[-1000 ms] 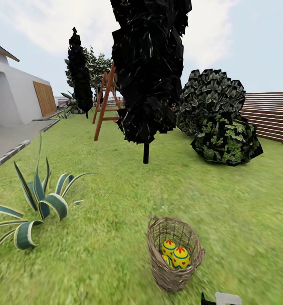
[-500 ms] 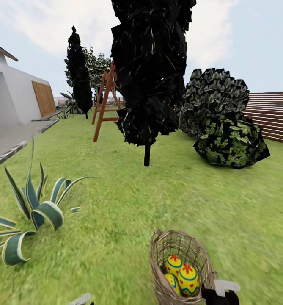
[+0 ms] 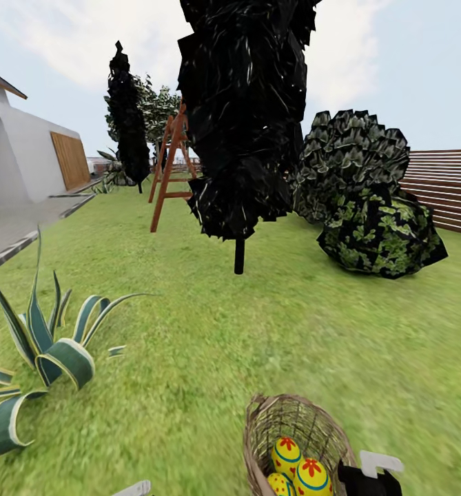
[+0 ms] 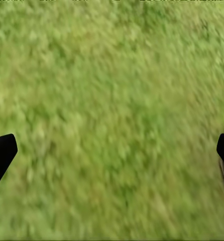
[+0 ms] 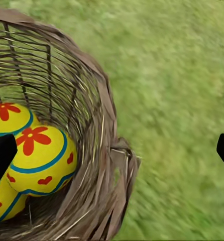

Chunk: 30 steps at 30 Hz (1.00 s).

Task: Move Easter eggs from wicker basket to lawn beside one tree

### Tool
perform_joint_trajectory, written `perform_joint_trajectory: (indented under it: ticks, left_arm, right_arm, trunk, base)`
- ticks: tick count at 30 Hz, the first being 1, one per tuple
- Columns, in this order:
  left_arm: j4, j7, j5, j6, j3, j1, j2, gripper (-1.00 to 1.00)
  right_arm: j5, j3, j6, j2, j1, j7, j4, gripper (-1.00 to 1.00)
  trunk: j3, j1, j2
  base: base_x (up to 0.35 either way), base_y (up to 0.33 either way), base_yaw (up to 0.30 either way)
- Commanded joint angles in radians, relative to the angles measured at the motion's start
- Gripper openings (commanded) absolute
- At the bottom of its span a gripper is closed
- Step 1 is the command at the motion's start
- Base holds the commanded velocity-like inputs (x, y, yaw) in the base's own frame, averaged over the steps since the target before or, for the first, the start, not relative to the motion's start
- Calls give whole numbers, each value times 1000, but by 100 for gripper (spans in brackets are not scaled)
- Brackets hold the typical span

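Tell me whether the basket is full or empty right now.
Not empty. The basket stands upright on the grass with three painted eggs inside, seen through its open top; none lie on the lawn around it.

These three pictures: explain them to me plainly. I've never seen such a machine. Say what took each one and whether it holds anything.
A wheeled two-armed robot in a simulated garden took all three. One camera sits on its head and looks over the lawn, with a wicker basket of painted eggs just in front and a dark tree beyond. The other two ride on the wrists. The left gripper has its jaws spread wide over bare grass. The right gripper, jaws also wide, hangs at the basket's rim beside the eggs. Neither holds anything.
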<state>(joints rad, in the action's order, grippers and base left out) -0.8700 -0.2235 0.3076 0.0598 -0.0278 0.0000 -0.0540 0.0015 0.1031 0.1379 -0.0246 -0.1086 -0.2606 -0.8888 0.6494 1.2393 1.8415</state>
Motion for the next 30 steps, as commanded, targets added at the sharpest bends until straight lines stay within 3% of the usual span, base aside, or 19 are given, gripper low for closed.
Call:
perform_joint_trajectory:
  ticks: [1,8,12,14,19,25,30]
  left_arm:
    - [4,-7,7,-1,-3,0,0,100]
    - [16,-3,2,-8,-8,0,-2,100]
    - [16,-6,3,-8,-7,0,-3,100]
    - [16,-7,5,-8,-6,0,-2,100]
    - [16,-11,7,-8,-2,0,-2,100]
    - [16,-11,7,-8,1,0,-1,100]
    - [16,-9,7,-8,4,0,-1,100]
  right_arm:
    - [0,0,8,-1,0,-3,-2,100]
    - [-9,1,12,-2,0,-1,-1,100]
    - [-49,-1,13,-3,0,6,29,100]
    - [-68,0,15,-3,0,55,63,100]
    - [-75,1,17,-7,0,135,104,100]
    - [-77,1,17,-9,0,142,129,100]
    - [-77,2,13,-11,0,142,131,100]
  trunk:
    - [1,0,0]
    - [1,0,0]
    - [1,0,0]
    - [1,0,0]
    - [17,20,35]
    - [35,43,77]
    - [35,43,77]
  base:
    - [187,-69,0]
    - [53,-20,0]
    - [5,-2,0]
    - [1,0,0]
    - [0,0,0]
    - [0,0,0]
    - [0,0,0]
